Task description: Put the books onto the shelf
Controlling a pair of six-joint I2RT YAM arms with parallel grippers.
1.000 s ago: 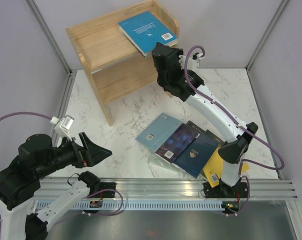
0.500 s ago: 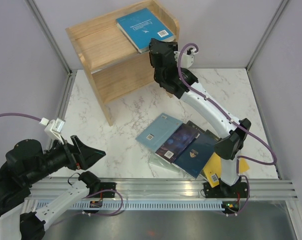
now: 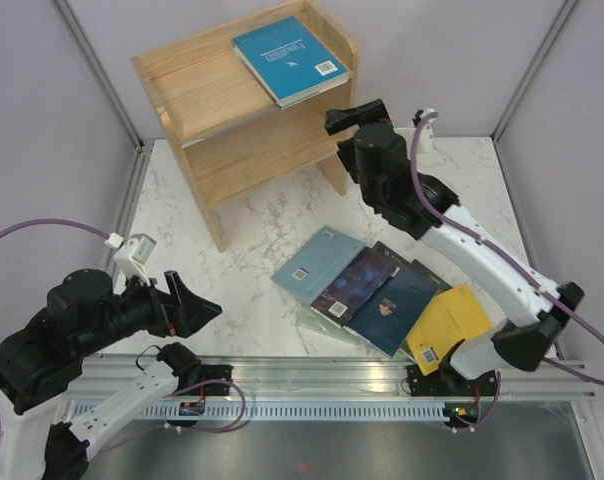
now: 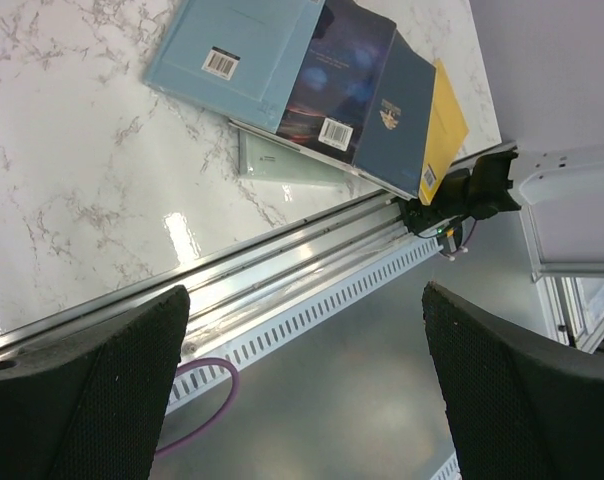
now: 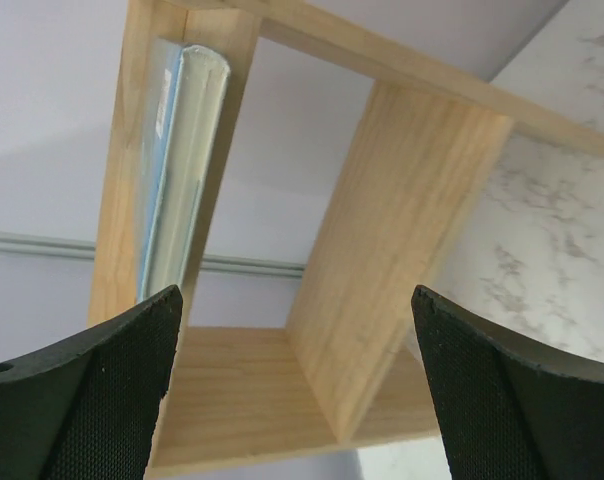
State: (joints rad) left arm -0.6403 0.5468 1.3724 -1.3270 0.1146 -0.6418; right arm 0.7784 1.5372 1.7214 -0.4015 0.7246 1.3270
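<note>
Lying flat atop the shelf (image 3: 197,95), the teal book (image 3: 287,55) showed a barcode; left gripper (image 4: 304,290) and right gripper (image 5: 294,295) gaped empty.

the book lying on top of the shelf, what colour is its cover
Teal blue with white print and a white barcode label; the book on the shelf shows best in the top external view.

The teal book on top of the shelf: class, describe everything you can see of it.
The teal book is thick, with a blue-green cover, lines of white print, a small white emblem and a white barcode label near one corner. Its pale page edges show from below in the right wrist view. It lies flat and closed, turned askew, at the right end of the wooden shelf top, touching only the wood.
</note>
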